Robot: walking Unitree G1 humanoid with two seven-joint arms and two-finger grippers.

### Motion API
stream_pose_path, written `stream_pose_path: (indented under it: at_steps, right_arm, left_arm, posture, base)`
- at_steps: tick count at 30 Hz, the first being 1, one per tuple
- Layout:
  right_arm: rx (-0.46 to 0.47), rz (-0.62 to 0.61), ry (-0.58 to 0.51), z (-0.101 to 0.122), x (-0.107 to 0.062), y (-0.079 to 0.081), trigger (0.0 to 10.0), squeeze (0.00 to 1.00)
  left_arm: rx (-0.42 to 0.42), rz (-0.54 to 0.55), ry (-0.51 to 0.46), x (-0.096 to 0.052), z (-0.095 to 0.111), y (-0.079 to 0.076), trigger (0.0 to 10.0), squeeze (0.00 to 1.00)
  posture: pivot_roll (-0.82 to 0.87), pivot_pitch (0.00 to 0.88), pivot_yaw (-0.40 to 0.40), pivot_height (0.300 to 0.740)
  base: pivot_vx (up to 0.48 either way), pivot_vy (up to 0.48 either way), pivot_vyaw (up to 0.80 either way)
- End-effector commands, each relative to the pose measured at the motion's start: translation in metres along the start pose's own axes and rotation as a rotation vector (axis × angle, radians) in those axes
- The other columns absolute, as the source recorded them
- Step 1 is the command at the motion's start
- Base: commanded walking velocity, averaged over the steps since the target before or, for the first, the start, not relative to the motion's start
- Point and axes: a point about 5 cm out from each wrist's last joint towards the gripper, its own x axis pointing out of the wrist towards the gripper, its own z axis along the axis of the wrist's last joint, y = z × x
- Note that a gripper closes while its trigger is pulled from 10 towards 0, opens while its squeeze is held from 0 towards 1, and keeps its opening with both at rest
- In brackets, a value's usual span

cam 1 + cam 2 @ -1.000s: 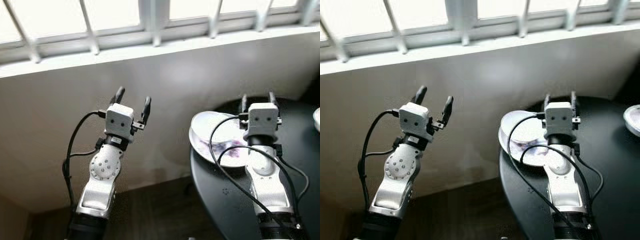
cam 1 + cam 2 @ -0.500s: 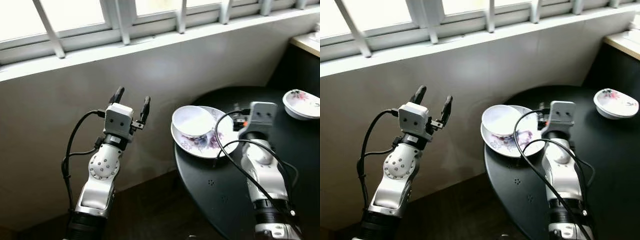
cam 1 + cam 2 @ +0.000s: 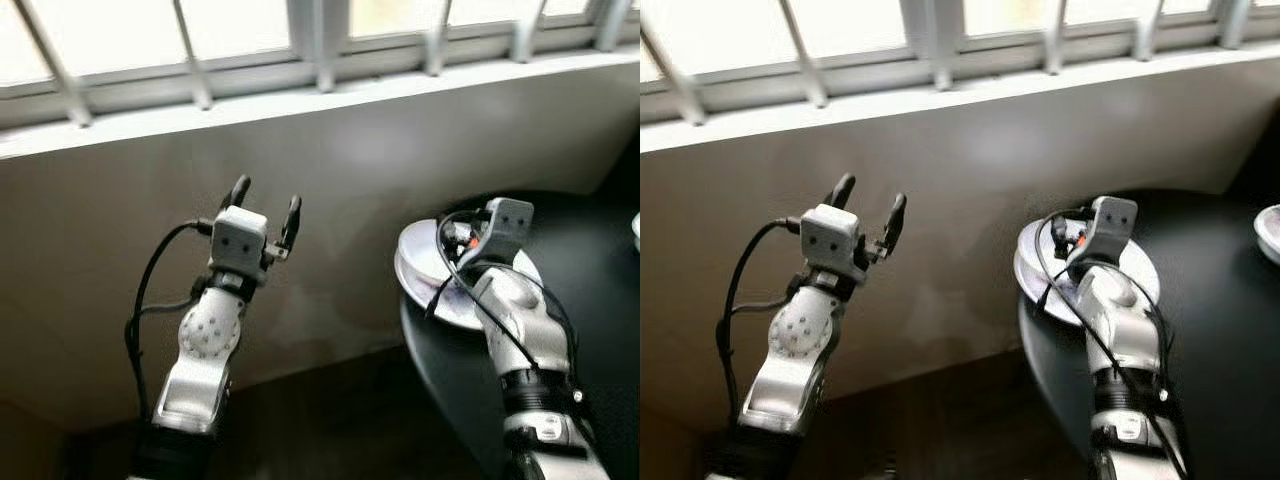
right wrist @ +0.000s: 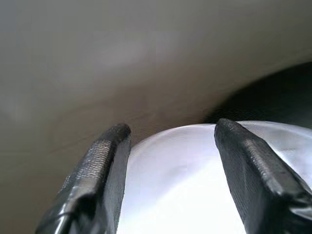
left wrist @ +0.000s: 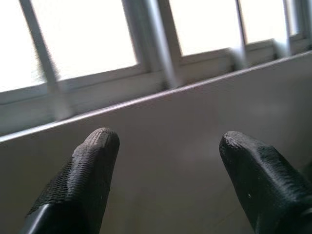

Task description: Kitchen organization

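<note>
A white bowl (image 3: 424, 252) sits on a floral plate (image 3: 468, 306) at the far left edge of the round black table (image 3: 590, 300). My right gripper (image 3: 452, 238) reaches leftward over the bowl. In the right wrist view its fingers (image 4: 109, 161) stand apart, open, with the bowl's white surface (image 4: 195, 185) just beyond them and nothing clamped. My left gripper (image 3: 267, 195) is raised in the air in front of the wall, open and empty. Its two fingertips (image 5: 100, 146) point toward the window.
A grey wall (image 3: 380, 160) under a barred window (image 3: 320, 40) runs across the back. A second floral bowl (image 3: 1270, 230) sits at the table's far right edge. Dark floor (image 3: 320, 430) lies between my arms, left of the table.
The camera has swung about between frames. My right gripper has turned leftward and come in over the white bowl. The left arm keeps its raised pose.
</note>
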Motion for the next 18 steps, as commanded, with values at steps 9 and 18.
stream_pose_path:
  at_steps: [9,18]
  right_arm:
    - [-0.057,-0.285,0.0,-0.005,-0.006,-0.025,10.0,0.0]
    - [-0.06,-0.297,0.047,-0.011,-0.005,-0.023,10.0,0.0]
  left_arm:
    - [0.007,-0.01,-0.005,0.001,0.002,-0.001,10.0,0.0]
    - [0.008,-0.014,-0.004,0.001,0.001,-0.003,10.0,0.0]
  posture:
    - [0.01,0.027,0.016,0.74]
    - [0.01,0.027,0.011,0.74]
  base:
    - [0.0,0.0,0.0]
    - [0.0,0.0,0.0]
